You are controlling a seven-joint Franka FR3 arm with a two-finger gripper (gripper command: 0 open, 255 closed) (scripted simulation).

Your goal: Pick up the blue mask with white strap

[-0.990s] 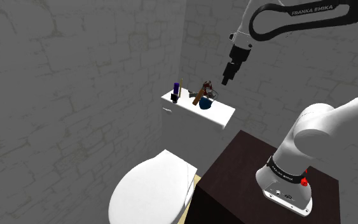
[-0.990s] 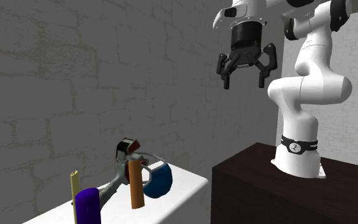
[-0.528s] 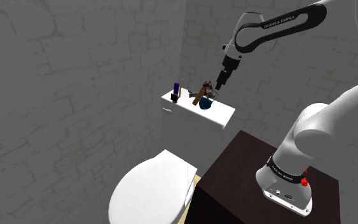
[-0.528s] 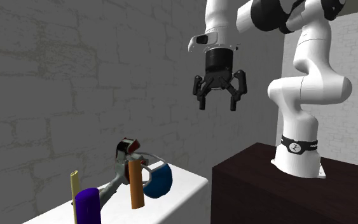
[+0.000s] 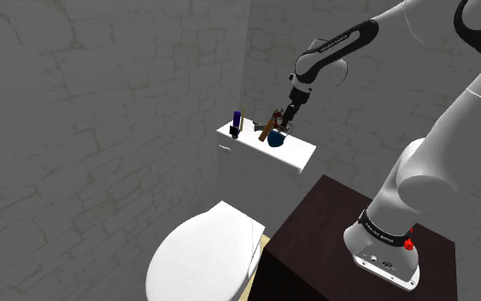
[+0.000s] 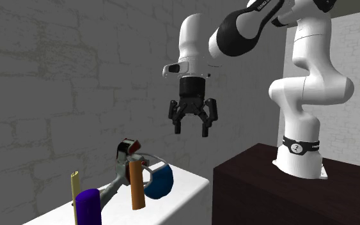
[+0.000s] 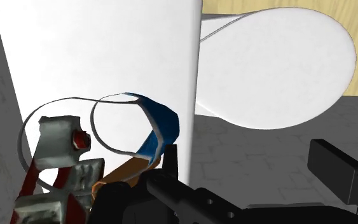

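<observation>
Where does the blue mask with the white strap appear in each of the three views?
Shoulder view: the blue mask is near the middle, on the white tank top.
Second exterior view: lower middle, right of the brown cylinder, below and left of the open gripper.
Wrist view: just ahead of the gripper, its strap looped beside it.
Shared landmark: the white tank top under the mask.

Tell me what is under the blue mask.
The blue mask lies on the white toilet tank lid. The lid beneath it is only partly covered by the mask itself.
</observation>
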